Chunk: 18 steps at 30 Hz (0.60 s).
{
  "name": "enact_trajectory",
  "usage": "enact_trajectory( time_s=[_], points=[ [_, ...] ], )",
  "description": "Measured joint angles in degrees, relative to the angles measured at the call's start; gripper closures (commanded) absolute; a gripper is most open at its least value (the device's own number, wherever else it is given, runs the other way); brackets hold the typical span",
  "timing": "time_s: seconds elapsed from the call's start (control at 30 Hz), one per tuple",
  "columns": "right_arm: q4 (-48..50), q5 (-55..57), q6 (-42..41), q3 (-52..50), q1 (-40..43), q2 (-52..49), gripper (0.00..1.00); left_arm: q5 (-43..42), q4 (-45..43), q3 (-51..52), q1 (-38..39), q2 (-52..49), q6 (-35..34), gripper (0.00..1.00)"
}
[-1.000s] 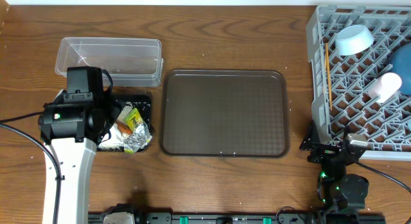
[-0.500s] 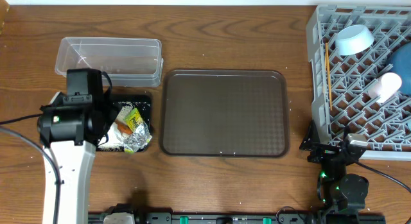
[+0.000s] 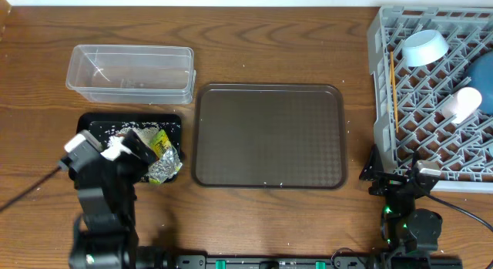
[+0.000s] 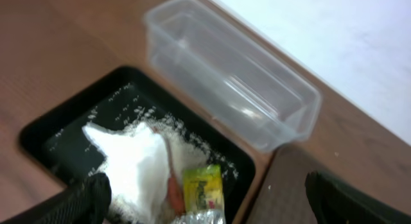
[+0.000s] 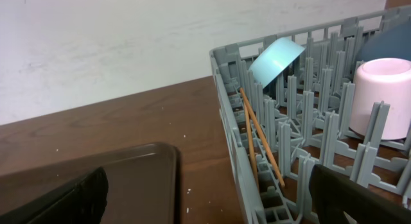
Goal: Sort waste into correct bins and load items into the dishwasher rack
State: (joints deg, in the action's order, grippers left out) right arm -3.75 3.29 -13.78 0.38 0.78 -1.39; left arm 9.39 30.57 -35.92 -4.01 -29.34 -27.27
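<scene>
Soft, even light falls on the table (image 3: 269,38) from above, shadows faint; the left wrist view is blurred, dark at 5 and 7 o'clock.

The left wrist picture is blurred all over. There the carrot (image 4: 173,190) is only a thin orange strip beside the tissue (image 4: 131,163), and the foil wrapper (image 4: 204,189) runs off the bottom edge. In your overhead view the left arm (image 3: 104,196) covers the lower left of the black bin (image 3: 166,119) and hides the carrot. The dishwasher rack (image 3: 385,84) is cut by the right edge, so of the dark-blue bowl (image 3: 484,72) you get only a slice. Of the right gripper (image 5: 210,178) you see just two dark fingers, cut at the lower corners.
</scene>
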Motion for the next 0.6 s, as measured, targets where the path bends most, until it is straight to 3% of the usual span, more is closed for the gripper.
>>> enact_trajectory(
  time_s=[0.4, 0.6],
  points=[
    [-0.02, -0.07, 0.0, 0.0, 0.0, 0.0, 0.01, -7.39, -33.75, 32.0, 0.0, 22.01, 5.29, 0.01],
    [0.0, -0.07, 0.0, 0.0, 0.0, 0.0, 0.01, -8.2, -33.22, 35.58, 0.42, 27.02, 5.27, 0.01]
  ],
)
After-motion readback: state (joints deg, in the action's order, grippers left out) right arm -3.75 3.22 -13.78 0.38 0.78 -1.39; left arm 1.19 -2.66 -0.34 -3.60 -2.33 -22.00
